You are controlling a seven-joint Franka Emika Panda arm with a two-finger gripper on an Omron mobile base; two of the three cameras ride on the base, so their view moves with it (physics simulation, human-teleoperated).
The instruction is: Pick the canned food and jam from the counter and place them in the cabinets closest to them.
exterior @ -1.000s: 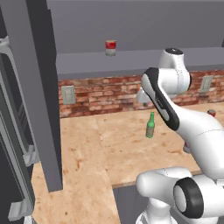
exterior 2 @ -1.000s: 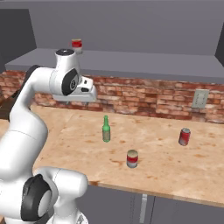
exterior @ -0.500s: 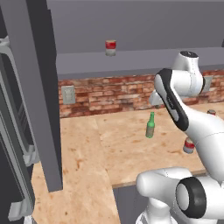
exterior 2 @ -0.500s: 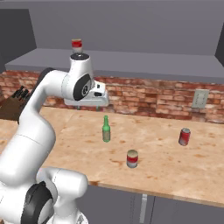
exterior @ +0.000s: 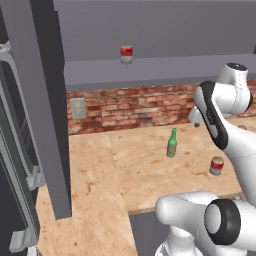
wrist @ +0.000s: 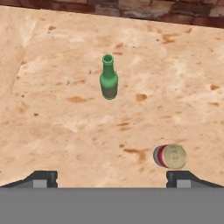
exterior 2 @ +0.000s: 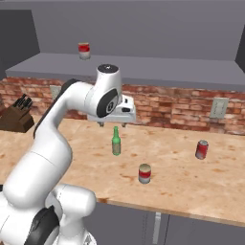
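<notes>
- The gripper (exterior 2: 113,124) is held above the counter (exterior 2: 62,143), well away from the brick wall, with the fingers (wrist: 43,177) spread wide and nothing between them.
- The jam (wrist: 169,156) is taken to be the small squat jar with the pale lid standing upright near the counter's front edge. Its colour reads more red than purple at this size, so the naming is not certain.
- The coming move turns on one relation: the jam lies below the gripper and off to the right. In the hand view it sits just inside the right fingertip rather than centred between the two.
- The jar's axis is vertical, so a straight descent after a sideways shift would probably be needed.
- The green bottle (exterior 2: 116,141) stands farther off toward the wall and is not in the way to the jam.
- The canned food (exterior 2: 84,50) is seen already resting on the cabinet shelf (exterior 2: 143,72).
- In the right base view a red can (exterior 2: 201,150) is shown toward the counter's right end.
</notes>
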